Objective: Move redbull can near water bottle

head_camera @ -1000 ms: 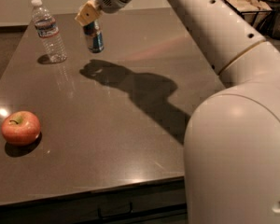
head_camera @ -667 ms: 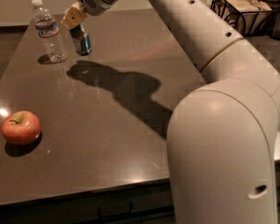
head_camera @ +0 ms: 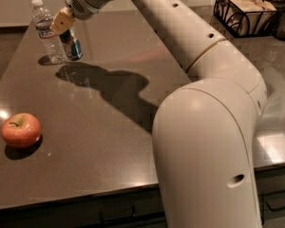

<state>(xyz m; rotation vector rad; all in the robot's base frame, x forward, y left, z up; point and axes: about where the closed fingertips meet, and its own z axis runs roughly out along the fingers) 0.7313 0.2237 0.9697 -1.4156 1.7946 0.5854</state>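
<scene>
Now logging the last stretch of the carry. Found claw (head_camera: 62, 22) at far left of tabletop (head_camera: 99, 165), pinched shut on top end of redbull can (head_camera: 73, 45). Placed can just right of water bottle (head_camera: 46, 32), low over the surface. Cannot tell if resting on tabletop or hanging just above, and cannot tell about contact with bottle either. Judged near enough already for the task's wording.

Next move, by judgement: lower to a flat seat on the tabletop, then spread the claw and lift straight up. Calls for care on the left side, with bottle tall, probably light and easy to tip. No sideways drift on the way out. Worth keeping can upright at release too, being slim.

Against a second back: shifted left, both claw and can. Then stood well right of bottle, with bare tabletop between; now almost no gap. Swung arm (head_camera: 180, 27) further across the scene, with shadow moved left to match. Unchanged: bottle at far left, apple (head_camera: 21, 129) at near left, well apart from everything. Wire basket (head_camera: 244, 11) at far right, uninvolved.
</scene>
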